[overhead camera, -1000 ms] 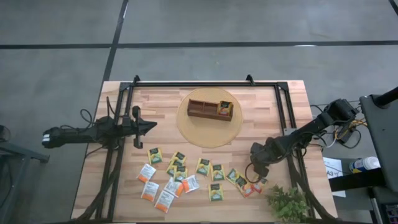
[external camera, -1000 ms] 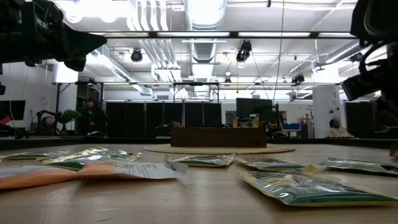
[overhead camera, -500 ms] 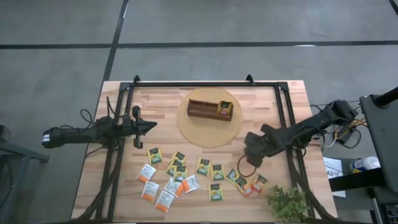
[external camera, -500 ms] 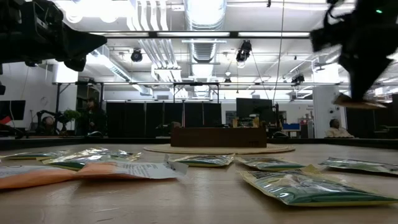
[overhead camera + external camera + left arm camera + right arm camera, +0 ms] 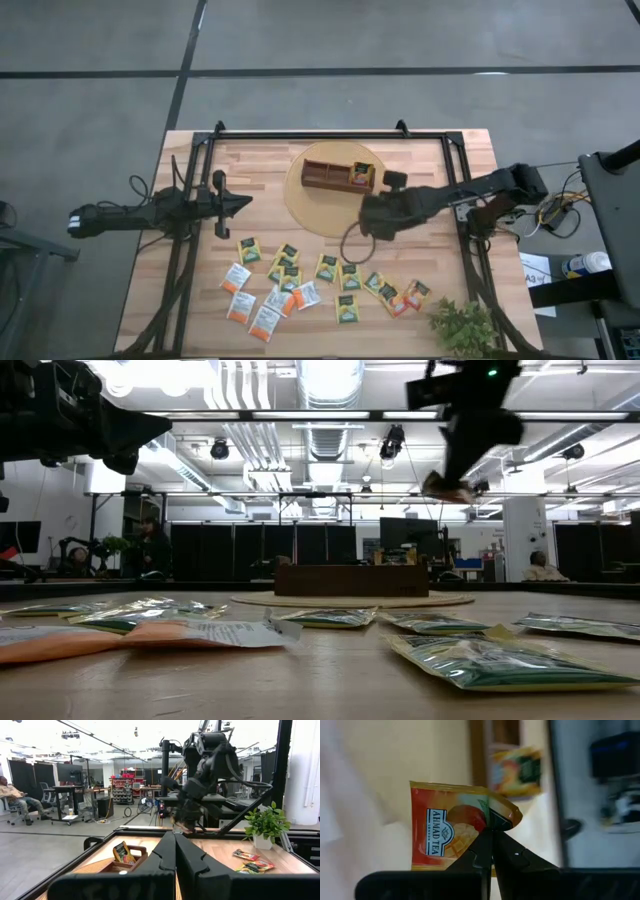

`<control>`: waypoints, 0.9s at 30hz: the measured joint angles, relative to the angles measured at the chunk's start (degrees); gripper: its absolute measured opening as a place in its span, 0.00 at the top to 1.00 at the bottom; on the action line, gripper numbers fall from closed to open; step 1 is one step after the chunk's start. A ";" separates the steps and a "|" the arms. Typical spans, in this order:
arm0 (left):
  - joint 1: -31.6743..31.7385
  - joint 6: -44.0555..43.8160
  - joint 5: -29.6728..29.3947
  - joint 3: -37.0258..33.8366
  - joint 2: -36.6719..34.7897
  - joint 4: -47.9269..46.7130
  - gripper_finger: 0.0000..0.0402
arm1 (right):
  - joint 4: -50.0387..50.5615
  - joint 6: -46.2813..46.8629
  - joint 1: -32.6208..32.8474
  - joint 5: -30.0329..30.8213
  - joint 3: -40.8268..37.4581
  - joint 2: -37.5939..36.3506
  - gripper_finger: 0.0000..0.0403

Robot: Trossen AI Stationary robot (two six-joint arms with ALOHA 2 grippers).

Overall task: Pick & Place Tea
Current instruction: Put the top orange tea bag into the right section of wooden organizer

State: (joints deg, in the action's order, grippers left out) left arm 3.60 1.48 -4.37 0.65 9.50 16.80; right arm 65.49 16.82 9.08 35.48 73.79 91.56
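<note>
My right gripper (image 5: 373, 220) hangs over the round mat's right edge, just near of the brown tray (image 5: 325, 177), and is shut on an orange-red tea packet (image 5: 447, 827). The low view shows that packet (image 5: 447, 488) high above the table. The tray's right compartment holds some packets (image 5: 361, 175). Several more packets (image 5: 300, 285) lie flat along the table's near half. My left gripper (image 5: 246, 202) is shut and waits over the table's left side, touching nothing. My right gripper pinches the orange-red packet between its two fingers at one side edge (image 5: 487, 817), where the paper bends beside the fingertips. It comes from above, pointing down. The packet is lifted clear of the table and sticks out nearly level below the fingers (image 5: 440, 485).
The tray sits on a round tan mat (image 5: 310, 215) at the table's far middle. A small green plant (image 5: 462, 325) stands at the near right corner. Black frame rails (image 5: 455, 190) run along both sides and the far edge.
My right gripper has risen from the packets at the table's near right and travelled toward the far left, toward the tray, carrying the orange-red packet clear of the table. The left arm has kept still.
</note>
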 joint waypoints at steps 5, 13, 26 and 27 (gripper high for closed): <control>0.00 0.01 -0.01 0.01 0.00 0.00 1.00 | -0.79 -7.45 -4.17 7.21 2.79 3.07 0.98; 0.02 0.01 -0.01 0.01 0.00 0.02 1.00 | -8.79 -19.16 -7.92 14.23 3.03 6.22 0.98; 0.00 0.01 -0.01 0.01 0.02 0.02 1.00 | -23.60 -30.42 -13.39 16.34 -0.87 9.07 0.98; 0.00 0.01 -0.01 0.01 0.00 0.02 1.00 | -24.17 -30.96 -13.89 16.33 -1.34 9.49 0.98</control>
State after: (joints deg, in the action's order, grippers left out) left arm 3.60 1.50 -4.38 0.67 9.50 16.82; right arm 41.32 -14.14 -4.81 51.81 72.45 101.05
